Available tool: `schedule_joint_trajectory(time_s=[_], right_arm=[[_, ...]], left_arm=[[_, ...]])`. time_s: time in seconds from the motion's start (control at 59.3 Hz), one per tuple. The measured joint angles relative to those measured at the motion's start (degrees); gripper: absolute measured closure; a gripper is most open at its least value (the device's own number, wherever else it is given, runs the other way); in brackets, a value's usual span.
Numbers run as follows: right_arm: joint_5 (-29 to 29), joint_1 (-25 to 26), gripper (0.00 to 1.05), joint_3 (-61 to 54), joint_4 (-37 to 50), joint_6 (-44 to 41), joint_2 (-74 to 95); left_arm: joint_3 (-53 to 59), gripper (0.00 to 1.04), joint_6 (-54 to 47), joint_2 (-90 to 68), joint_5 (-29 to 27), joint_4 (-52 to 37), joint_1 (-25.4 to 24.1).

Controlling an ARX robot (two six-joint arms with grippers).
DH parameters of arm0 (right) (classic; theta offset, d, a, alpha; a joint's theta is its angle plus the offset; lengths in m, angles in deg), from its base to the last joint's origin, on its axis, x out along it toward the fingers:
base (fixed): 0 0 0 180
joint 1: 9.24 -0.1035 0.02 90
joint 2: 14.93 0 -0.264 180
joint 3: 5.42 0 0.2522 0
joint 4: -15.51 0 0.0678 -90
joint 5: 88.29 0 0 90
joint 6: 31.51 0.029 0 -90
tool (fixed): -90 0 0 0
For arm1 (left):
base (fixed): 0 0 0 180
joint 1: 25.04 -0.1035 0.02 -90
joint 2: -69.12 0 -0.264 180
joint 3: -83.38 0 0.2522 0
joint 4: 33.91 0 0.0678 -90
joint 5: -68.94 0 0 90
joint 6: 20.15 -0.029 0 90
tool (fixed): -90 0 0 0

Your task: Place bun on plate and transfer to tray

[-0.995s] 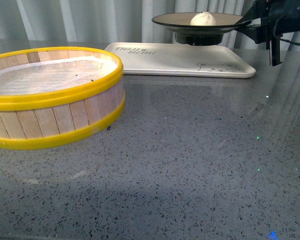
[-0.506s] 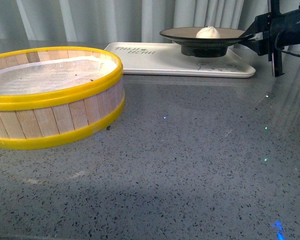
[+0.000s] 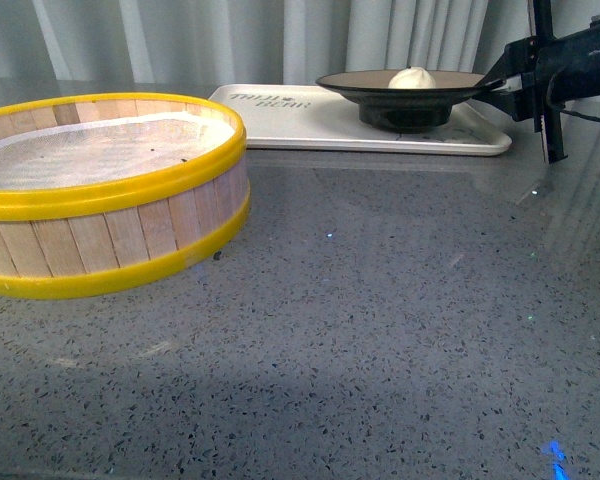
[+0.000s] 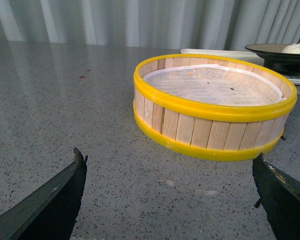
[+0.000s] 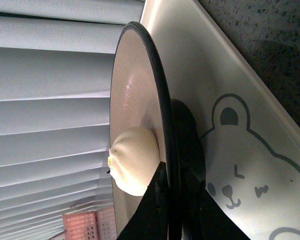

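The left gripper [image 4: 165, 200] waits out of the action, its two dark fingers spread wide apart with nothing between them. Just ahead of it on the speckled grey worktop [image 3: 380, 330] stands the yellow-rimmed wooden steamer basket [image 3: 105, 190], with only its white liner inside.

Further along, beyond the basket, lies the off-white tray [image 3: 310, 125] with its printed lettering near one end and a bear face drawn at the other. Over that bear end sits the plate [image 3: 405, 85], tan inside with a thin black rim, and the bun [image 3: 412, 77] rests near its middle. From the front, the plate's black foot looks down on the tray or a hair above it; I cannot tell which.

The right gripper [image 3: 502, 82] reaches in from the far right and is clamped on the plate's near rim; in the wrist view its dark tips [image 5: 162, 200] pinch the edge just beside the bun.

I judge the step in hand to be setting the plate down. To do it well, keep the plate level so the bun does not roll, lower until the foot bears fully on the tray, then part the fingers and draw straight back from the rim without dragging it.
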Motion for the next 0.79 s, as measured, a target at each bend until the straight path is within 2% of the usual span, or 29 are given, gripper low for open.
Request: schedule_joint_trajectory(time_s=[0.54,0.691,0.793], right_arm=[[-0.46,0.13,1.02,0.55,-2.10,-0.63,0.52],[-0.52,0.15,0.78,0.46,-1.75,-0.52,0.55],[-0.42,0.24,0.54,0.59,-1.73,-0.28,0.70]], left_arm=[[0.00,0.07,0.00,0.00,0.00,0.00,0.00],[0.00,0.07,0.00,0.00,0.00,0.00,0.00],[0.00,0.07,0.00,0.00,0.00,0.00,0.00]])
